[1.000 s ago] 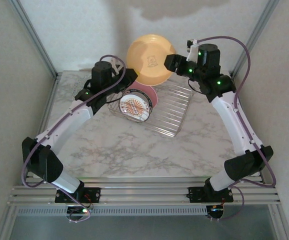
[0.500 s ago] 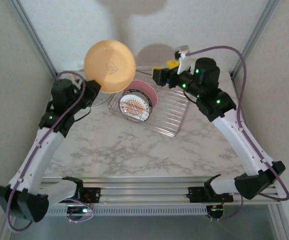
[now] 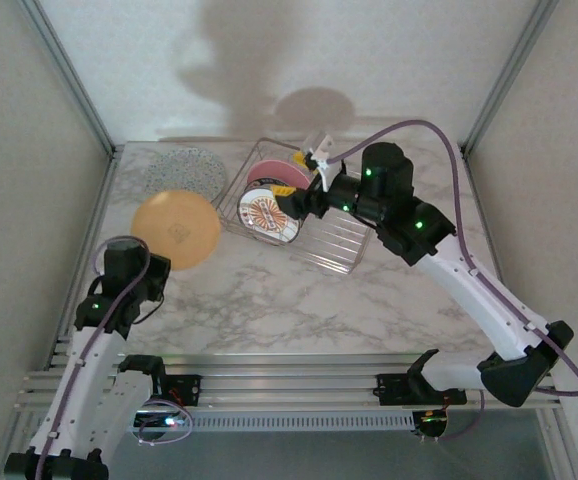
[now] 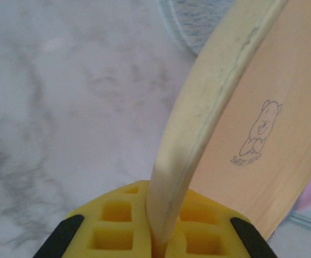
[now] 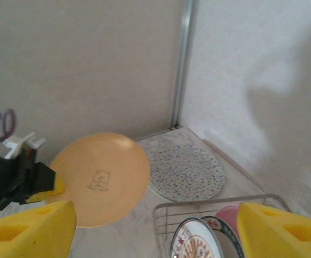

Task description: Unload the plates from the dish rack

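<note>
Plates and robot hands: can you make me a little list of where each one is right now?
orange plate: pinched by its rim in the left gripper, tilted
speckled plate: flat on the table, far left corner
sunburst plate: standing in the dish rack
dark-rimmed plate: standing behind it
pink plate: standing behind it
right gripper: open, above the rack

Five plates are counted: one orange plate (image 3: 175, 228), one speckled plate (image 3: 182, 170), one pink plate (image 3: 274, 175), one sunburst plate (image 3: 268, 214), one dark-rimmed plate. One dish rack (image 3: 334, 240) is counted. Two end effectors are counted: the left end effector (image 4: 161, 242) and the right end effector (image 5: 155, 228).
</note>
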Tool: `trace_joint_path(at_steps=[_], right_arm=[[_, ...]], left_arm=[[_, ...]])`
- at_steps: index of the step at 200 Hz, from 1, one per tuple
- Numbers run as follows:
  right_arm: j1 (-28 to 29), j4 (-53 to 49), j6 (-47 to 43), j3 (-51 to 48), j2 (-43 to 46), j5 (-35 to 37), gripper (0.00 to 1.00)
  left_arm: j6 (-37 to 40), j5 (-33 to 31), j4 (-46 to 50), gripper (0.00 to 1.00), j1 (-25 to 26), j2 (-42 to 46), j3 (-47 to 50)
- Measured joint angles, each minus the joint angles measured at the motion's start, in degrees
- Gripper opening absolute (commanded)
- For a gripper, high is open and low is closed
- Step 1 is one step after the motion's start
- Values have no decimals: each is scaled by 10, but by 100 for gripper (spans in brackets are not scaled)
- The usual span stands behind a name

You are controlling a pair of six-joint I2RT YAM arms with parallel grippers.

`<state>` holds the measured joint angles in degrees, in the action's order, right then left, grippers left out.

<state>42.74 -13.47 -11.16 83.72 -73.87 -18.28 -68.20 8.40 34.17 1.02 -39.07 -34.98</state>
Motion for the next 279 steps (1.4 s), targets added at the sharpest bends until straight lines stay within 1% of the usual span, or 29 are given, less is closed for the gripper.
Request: trace_joint_path(at_steps=[31,49,73,89,118,163,214,229,256,279], right_arm=[[18,-8,-44,-15,14,-27,80],[22,-13,-60,-17,19,-30,80],[22,-15,-70,-19,23,-30,80],[22,-18,-74,-20,23,-29,80],[22,-26,-76,-26,23,-28,80],[22,-27,-75,-35,23,-9,80],[22,-25,-73,-35,18,-2,80],[22,-22,-72,-35,14,7,80],[23,-21,-64,-35,6,39,79],[23,-21,-59,-35,-2,87,80]], left_arm=[[-25,-7,1,0,0,-3,64],[-33,-8,-8,0,0,-16,94],[-41,-8,-31,0,0,-38,122],[-43,-7,-64,0,0,-60,136],[-43,-5,-102,0,0,-96,149],[-43,6,-156,0,0,-125,156],[-43,19,-191,0,0,-155,166],[-42,22,-200,8,0,-164,166],[-40,29,-221,15,-1,-182,166],[-36,36,-231,21,-1,-187,166]])
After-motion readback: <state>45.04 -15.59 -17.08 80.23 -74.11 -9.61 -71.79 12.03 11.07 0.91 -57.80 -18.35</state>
